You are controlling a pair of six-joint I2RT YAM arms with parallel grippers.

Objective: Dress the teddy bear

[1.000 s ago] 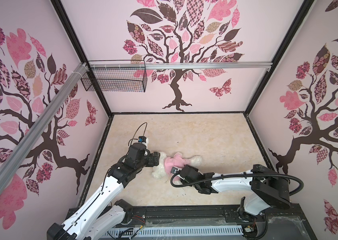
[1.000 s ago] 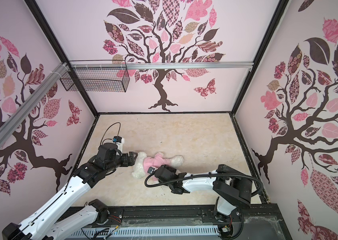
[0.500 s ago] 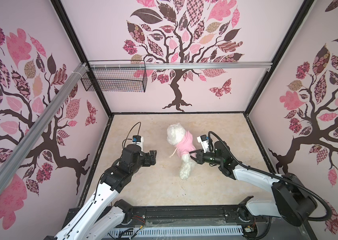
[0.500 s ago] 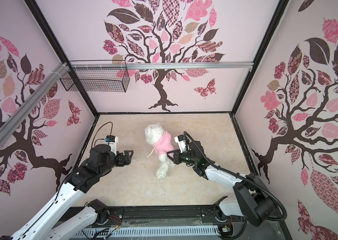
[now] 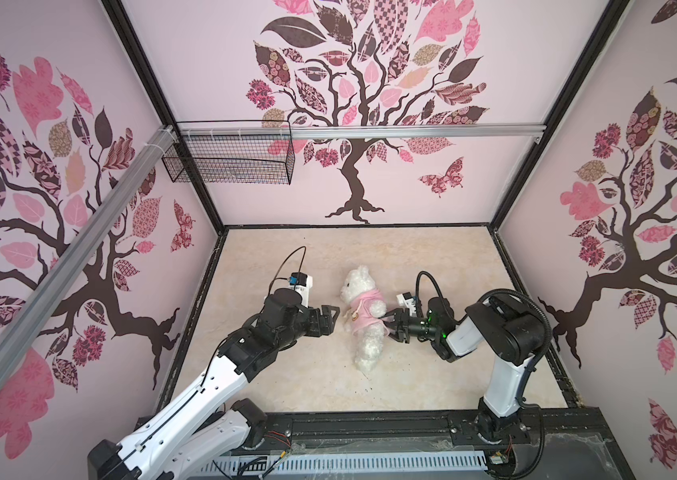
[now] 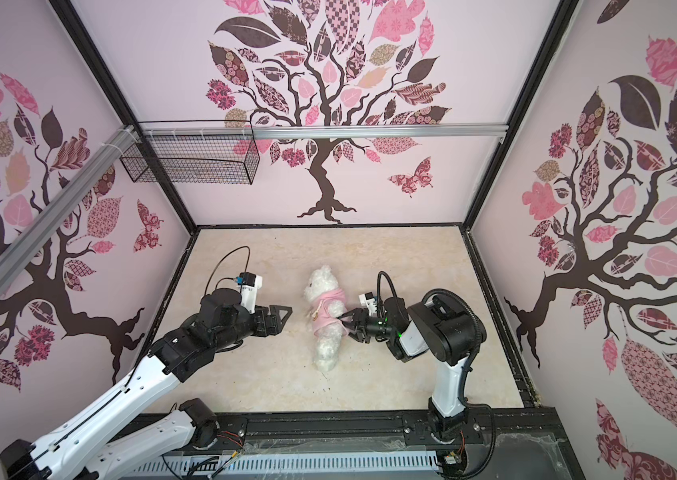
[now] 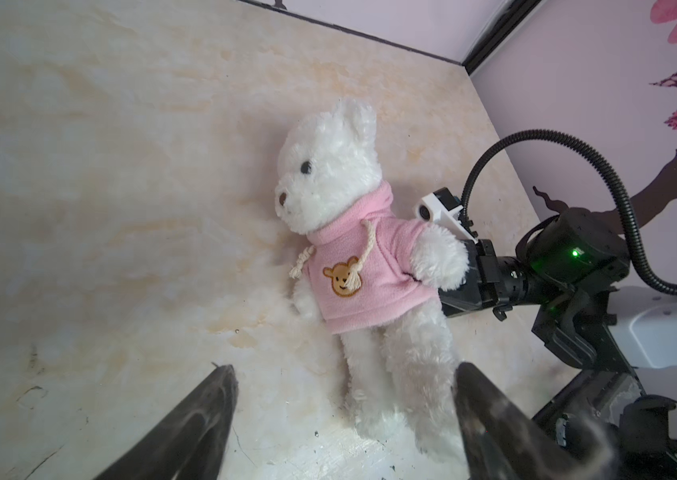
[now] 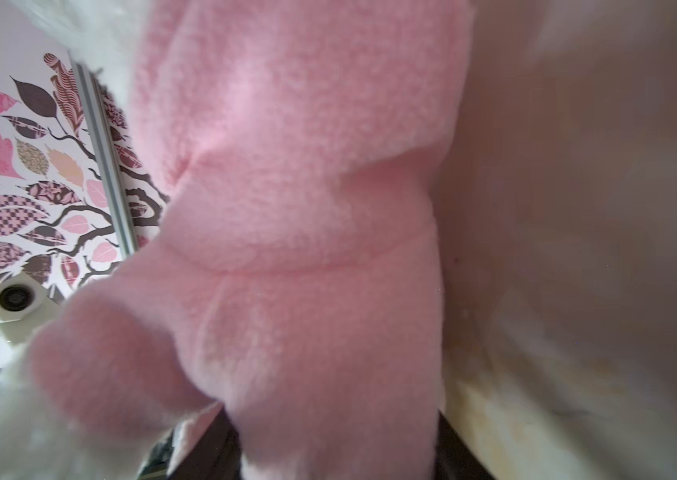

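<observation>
Teddy bear in pink shirt lies on its side on the counter between left hand, spread wide and empty just beside it, and right hand against the shirt (whether gripping, I cannot tell).

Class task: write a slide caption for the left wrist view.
Teddy bear in a pink hooded shirt lies on the marbled table, right tool at its side, open left tool in foreground.

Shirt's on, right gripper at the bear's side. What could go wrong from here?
The right gripper sits against the shirt at the bear's side; backing off could snag the fleece and drag the hem or bear. The open left gripper hangs close by the other side; moving in could shove the bear.
</observation>
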